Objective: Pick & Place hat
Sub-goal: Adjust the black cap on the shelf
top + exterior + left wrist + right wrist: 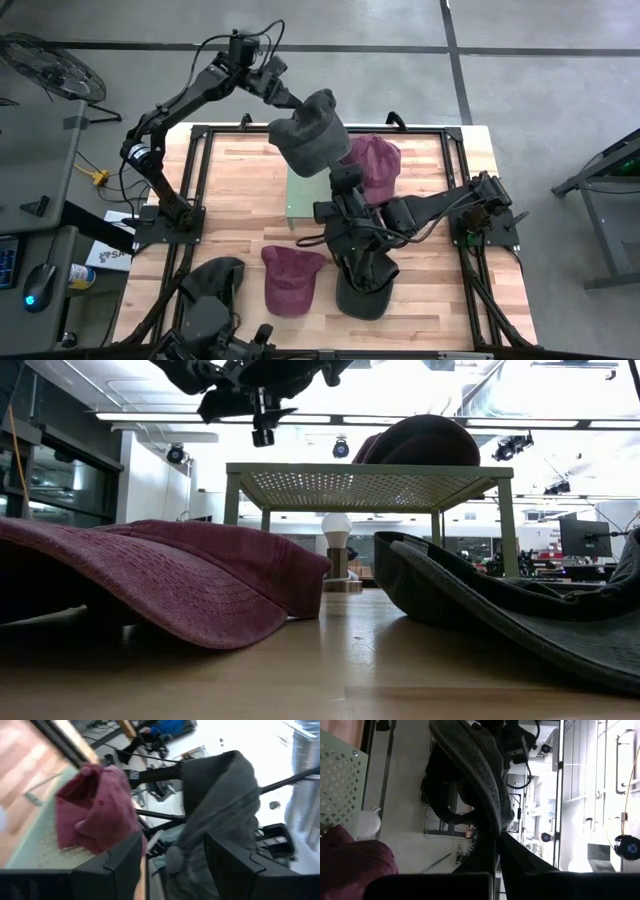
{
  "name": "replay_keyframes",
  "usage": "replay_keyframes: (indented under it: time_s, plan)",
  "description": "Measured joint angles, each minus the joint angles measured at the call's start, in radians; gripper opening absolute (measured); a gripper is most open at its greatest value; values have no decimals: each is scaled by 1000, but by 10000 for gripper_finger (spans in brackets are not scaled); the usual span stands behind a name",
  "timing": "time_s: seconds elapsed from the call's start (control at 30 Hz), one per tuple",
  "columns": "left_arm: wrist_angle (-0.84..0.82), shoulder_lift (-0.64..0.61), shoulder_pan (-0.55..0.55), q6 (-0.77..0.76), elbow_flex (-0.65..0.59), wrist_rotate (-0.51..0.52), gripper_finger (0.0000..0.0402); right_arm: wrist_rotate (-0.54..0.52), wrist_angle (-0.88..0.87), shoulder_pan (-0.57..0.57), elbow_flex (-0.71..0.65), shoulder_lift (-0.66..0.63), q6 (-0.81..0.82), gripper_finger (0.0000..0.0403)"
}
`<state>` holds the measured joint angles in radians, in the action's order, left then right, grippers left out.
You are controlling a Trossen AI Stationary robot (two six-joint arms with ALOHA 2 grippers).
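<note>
Above the pale perforated metal stand (300,190), the left gripper (300,105) is part open at a grey fabric cap (312,135), carried high to clear the maroon cap (372,160) already there. Nearer the table's front, the right gripper (495,851) pinches the grey cap's brim (475,765), jaws closed.

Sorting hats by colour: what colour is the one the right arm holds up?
Grey hat, clearest in the high view.

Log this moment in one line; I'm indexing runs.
left claw: part open at grey hat above shelf | right claw: shut on same hat
</note>
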<state>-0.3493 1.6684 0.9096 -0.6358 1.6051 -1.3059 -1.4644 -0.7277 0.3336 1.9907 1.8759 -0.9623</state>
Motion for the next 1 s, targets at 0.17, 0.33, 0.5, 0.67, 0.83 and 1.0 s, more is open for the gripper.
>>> replay_keyframes:
  time_s: [0.17,0.33,0.5,0.67,0.83,1.0]
  plan:
    - [-48,1,0,26,0,-45,211,-2,0,-8,0,0,6,0]
    - [-51,1,-46,26,0,-99,211,-2,1,-35,0,0,15,0]
    - [-50,1,-69,26,0,-116,211,4,8,-41,0,0,16,0]
    - [-42,1,-72,25,0,-93,209,25,8,-17,0,0,19,0]
    - [-1,-3,-50,4,0,-94,172,64,8,7,0,0,76,0]
    - [131,-5,-39,-87,0,-152,91,58,3,11,0,0,98,0]
